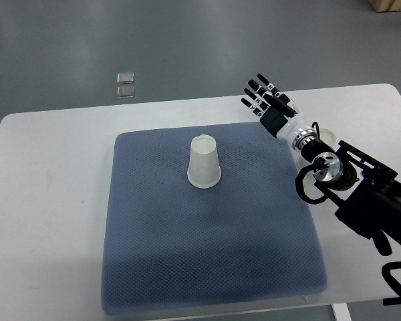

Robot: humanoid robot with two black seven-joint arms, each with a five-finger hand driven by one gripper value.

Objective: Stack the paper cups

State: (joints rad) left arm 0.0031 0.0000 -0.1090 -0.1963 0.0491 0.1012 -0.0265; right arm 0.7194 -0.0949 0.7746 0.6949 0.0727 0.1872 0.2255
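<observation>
I look for any writing and I cannot find a word or a label to read on anything; the paper cup [204,162] is plain white, and it stands upside down with its wide rim on the blue mat [207,267]; the mat is soft and bumpy and covers the middle of the white table [47,200], which has round corners; past the table, up at twelve o'clock, the floor [187,40] is grey and smooth, and two small clear squares [125,85] lie on it at about eleven o'clock from the cup; in the far top right corner I see a bit of something brown, too little to tell what it is; my right hand [269,101] comes in from the right edge on its black arm, and its fingers are spread out and hold nothing; the hand hangs over the top right corner of the mat, at about two o'clock from the cup, well apart from it and not touching it; under the wrist I see a round white thing [325,136] on the table, mostly hidden.
</observation>
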